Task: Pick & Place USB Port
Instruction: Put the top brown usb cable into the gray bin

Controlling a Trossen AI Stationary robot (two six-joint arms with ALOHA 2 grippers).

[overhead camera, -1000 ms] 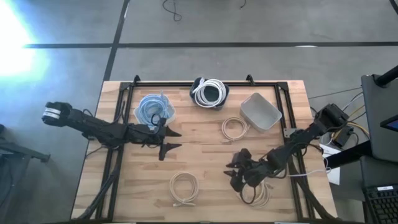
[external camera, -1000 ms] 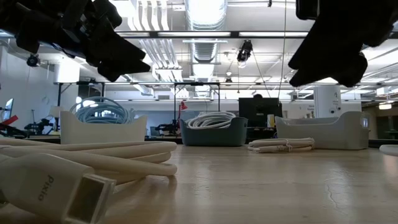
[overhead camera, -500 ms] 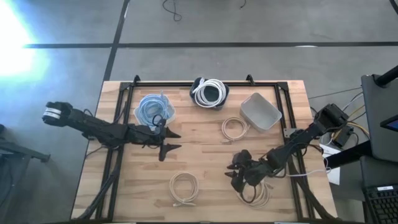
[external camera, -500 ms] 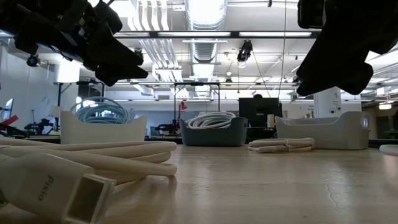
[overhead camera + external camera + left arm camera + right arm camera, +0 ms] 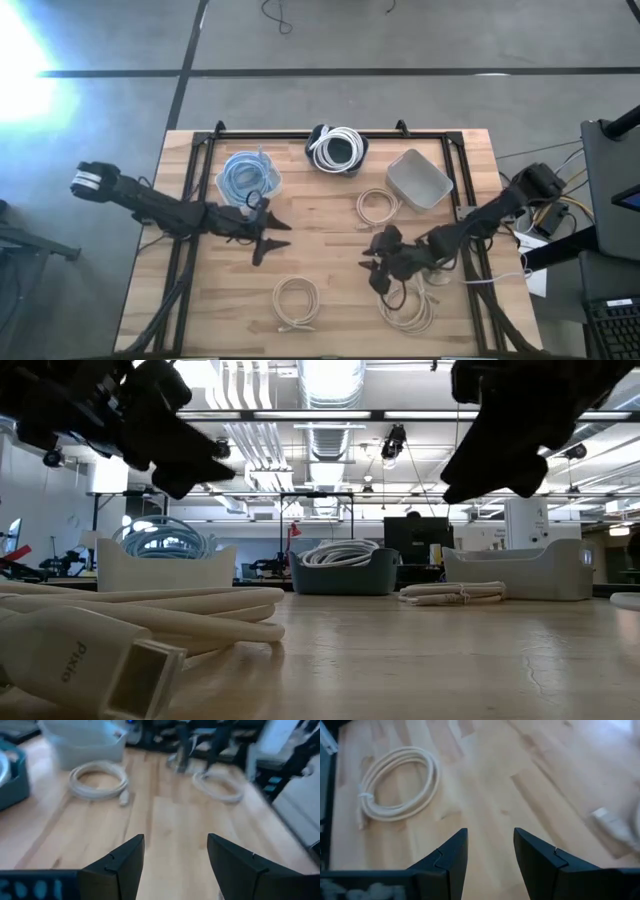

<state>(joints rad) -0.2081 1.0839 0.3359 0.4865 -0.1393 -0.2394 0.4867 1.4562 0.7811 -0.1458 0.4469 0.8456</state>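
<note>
Cream cable coils [image 5: 295,303] lie loose on the wooden surface [image 5: 330,270]; both arms' jaws hang apart, empty, ready to pick.

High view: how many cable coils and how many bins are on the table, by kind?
Loose cream cable coils on the wood: 3 (upper, lower left, lower right)
Bins holding a coil: 2 (blue coil, white coil)
Empty bins: 1
Total: 6
</note>
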